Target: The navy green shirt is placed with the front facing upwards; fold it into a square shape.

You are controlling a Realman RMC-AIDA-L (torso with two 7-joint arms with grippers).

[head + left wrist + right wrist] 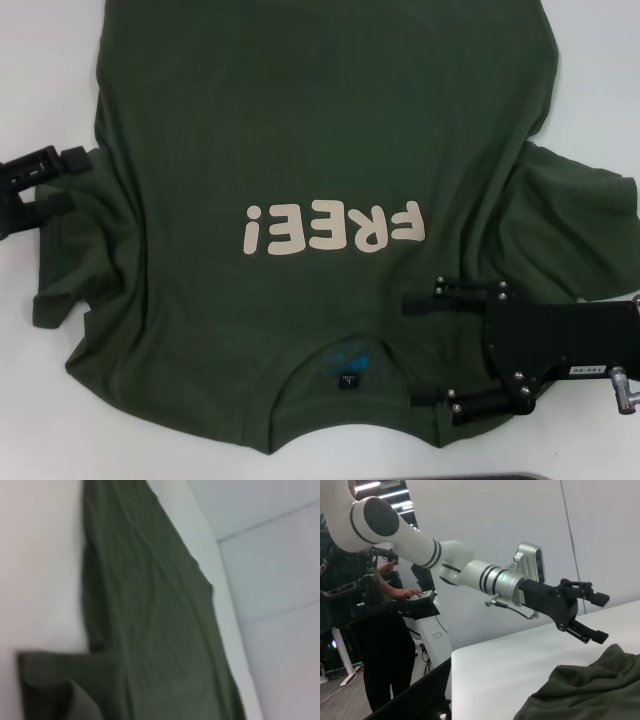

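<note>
Shirt: the navy green shirt (pixel 330 150) spread face up on the white surface (pixel 50 60), collar nearest the robot, cream "FREE!" lettering (pixel 332 228) reading upside down in the head view.
Collar: ribbed neckline with small dark neck label (pixel 349 380) showing, on the near side of the lettering.
Sleeves: both bunched and wrinkled, one out to each side of the lettering; neither laid inward over the body.
Left tool (pixel 45 185): at the shirt's left sleeve, level with the lettering and well to its left; fingers spread wide, nothing held, as seen also from the right wrist view (pixel 587 615).
Right tool (pixel 425 350): over the shoulder cloth beside the collar, on the near right of the lettering; two fingers spread wide apart, no cloth pinched between them.
Done so far: shirt laid out front up, roughly flat through the chest; no fold visible anywhere.
Left to do, judged from this layout: smooth or gather sleeves, fold both sides inward, then fold hem toward collar to reach a square; whole folding sequence seemingly ahead.
</note>
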